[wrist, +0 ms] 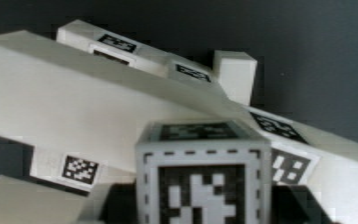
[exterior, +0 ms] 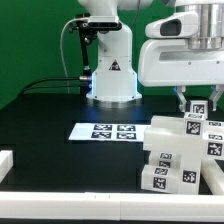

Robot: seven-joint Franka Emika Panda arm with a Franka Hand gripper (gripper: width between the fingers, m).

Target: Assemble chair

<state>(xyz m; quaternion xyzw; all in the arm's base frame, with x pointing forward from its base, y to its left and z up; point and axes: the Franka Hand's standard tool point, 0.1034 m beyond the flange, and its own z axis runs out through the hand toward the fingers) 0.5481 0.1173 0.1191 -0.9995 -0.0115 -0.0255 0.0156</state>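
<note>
My gripper [exterior: 194,102] hangs at the exterior view's right, over a cluster of matte white chair parts [exterior: 178,152]. Its jaws stand on both sides of an upright white tagged bar [exterior: 198,110] and are shut on it. In the wrist view the gripper [wrist: 202,206] holds this bar [wrist: 202,160] by its sides, with the bar's tagged end face towards the camera. Below the bar lie thick white chair beams [wrist: 78,95]. Tagged bars [wrist: 194,72] rest against the beams. The dark fingers [wrist: 144,198] show only partly.
The marker board [exterior: 105,131] lies on the black table, left of the chair parts. The robot base [exterior: 110,70] stands at the back with a cable on its left. A white rim [exterior: 90,205] runs along the table's front, and a white block [exterior: 18,161] sits at the left edge.
</note>
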